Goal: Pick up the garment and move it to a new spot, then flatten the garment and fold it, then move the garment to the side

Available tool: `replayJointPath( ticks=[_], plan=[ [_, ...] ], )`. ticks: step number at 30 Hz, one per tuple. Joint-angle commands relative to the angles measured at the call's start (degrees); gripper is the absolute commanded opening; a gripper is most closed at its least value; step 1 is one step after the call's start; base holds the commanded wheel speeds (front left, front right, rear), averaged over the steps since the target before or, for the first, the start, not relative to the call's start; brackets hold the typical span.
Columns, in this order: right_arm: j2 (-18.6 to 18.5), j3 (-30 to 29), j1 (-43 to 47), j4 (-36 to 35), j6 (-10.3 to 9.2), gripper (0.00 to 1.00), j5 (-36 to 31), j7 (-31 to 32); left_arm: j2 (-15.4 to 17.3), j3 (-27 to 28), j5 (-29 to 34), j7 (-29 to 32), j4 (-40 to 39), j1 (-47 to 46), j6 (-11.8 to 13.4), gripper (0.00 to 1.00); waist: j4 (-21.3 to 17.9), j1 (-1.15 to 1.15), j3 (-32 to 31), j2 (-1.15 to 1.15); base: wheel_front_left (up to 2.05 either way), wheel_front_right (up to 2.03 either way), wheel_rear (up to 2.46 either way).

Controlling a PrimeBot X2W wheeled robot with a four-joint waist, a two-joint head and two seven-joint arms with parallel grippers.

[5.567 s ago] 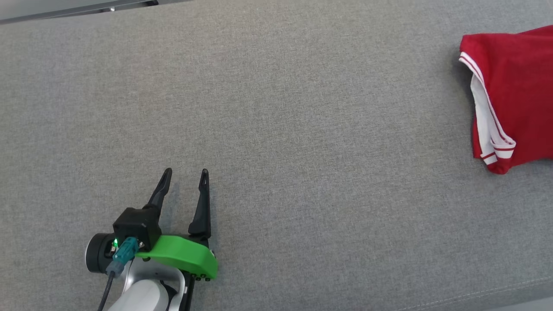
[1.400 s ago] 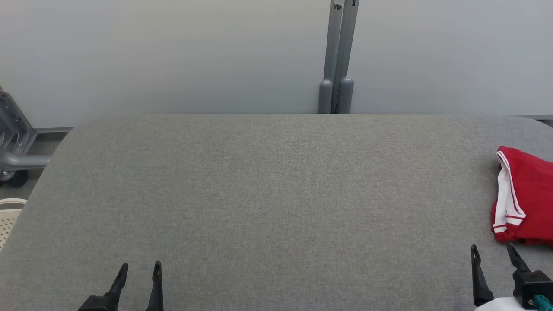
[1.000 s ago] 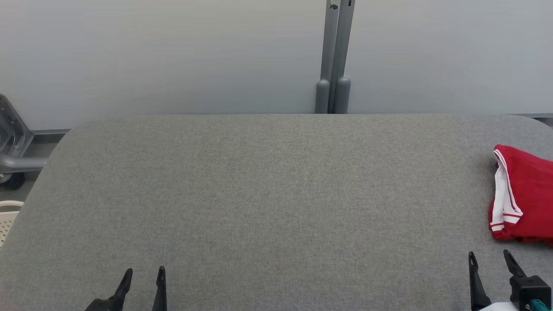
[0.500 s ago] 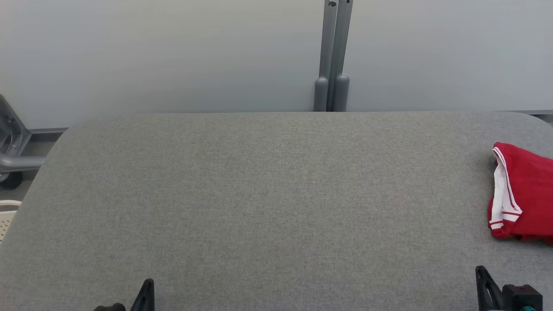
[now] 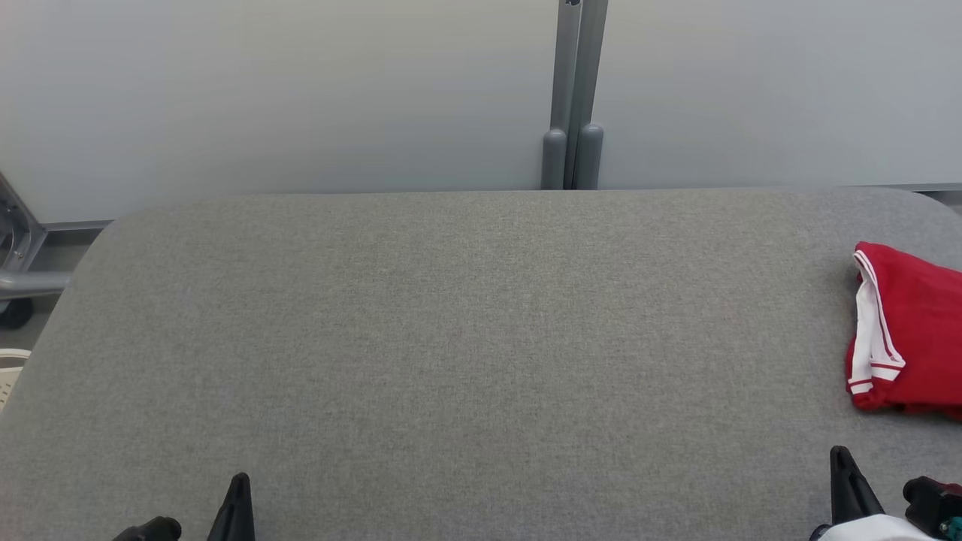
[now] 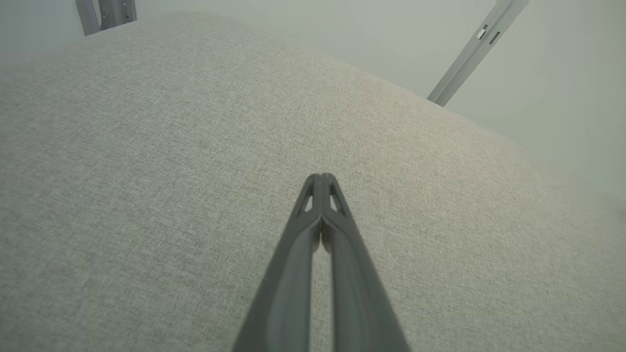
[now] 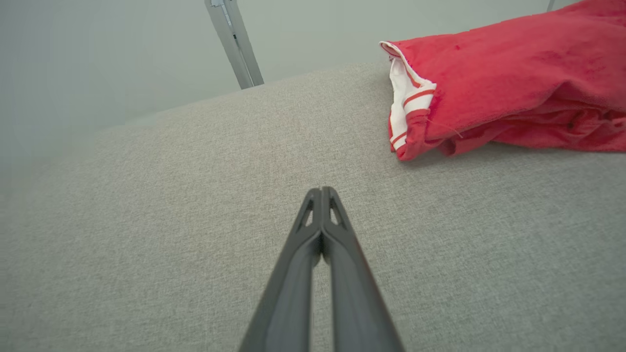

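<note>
The garment [image 5: 913,330], red with white striped trim, lies folded at the right edge of the grey table [image 5: 466,338]; the right wrist view has the garment [image 7: 499,83] at its upper right. My right gripper [image 5: 840,458] sits at the lower right, a short way in front of the garment and apart from it. In its own view the right gripper [image 7: 321,189] is shut with nothing between its fingers. At the lower left my left gripper [image 5: 240,485] pokes into view, and the left gripper [image 6: 321,176] is likewise shut on nothing over bare fabric.
A grey post [image 5: 571,98] stands against the pale wall behind the table's far edge. A metal frame on a wheel [image 5: 15,270] and a pale basket corner [image 5: 7,368] lie off the table's left end. The table's corners are rounded.
Both grippers have closed from open and drawn back toward the bottom edge. The camera tilted far up, shifting the table and garment a lot in the picture.
</note>
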Motion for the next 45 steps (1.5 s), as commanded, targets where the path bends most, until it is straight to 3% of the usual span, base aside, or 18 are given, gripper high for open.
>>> replayJointPath(
  ticks=[1, 26, 27, 45],
  plan=[
    [-0.7, 0.2, -1.7, -1.2, 0.0, 0.0, 2.4, 0.3, 0.1, 0.4, -1.8, 0.4, -1.1, -2.0, -0.4, 0.0, 0.0, 0.0, 0.0, 0.09, 0.0, 0.0, 0.0],
    [-1.1, 2.3, -5.1, -2.6, -0.02, 0.0, 28.1, 5.7, -0.7, 3.0, -22.2, 5.7, -3.5, -5.2, -0.9, 0.0, -0.9, 0.0, 1.0, 0.22, 0.0, 0.0, 0.0],
    [-1.1, 2.5, -5.6, -2.7, -0.02, 0.0, 31.6, 6.5, -0.8, 3.3, -25.0, 6.4, -3.8, -5.6, -1.0, 0.0, -1.0, 0.0, 1.1, 0.24, 0.0, 0.0, 0.0],
    [-1.3, 3.6, -7.5, -3.4, -0.01, 0.0, 45.1, 9.5, -1.3, 4.7, -35.7, 9.2, -5.0, -7.4, -1.3, 0.0, -1.6, 0.0, 1.8, 0.32, 0.0, 0.0, 0.0]
  ],
)
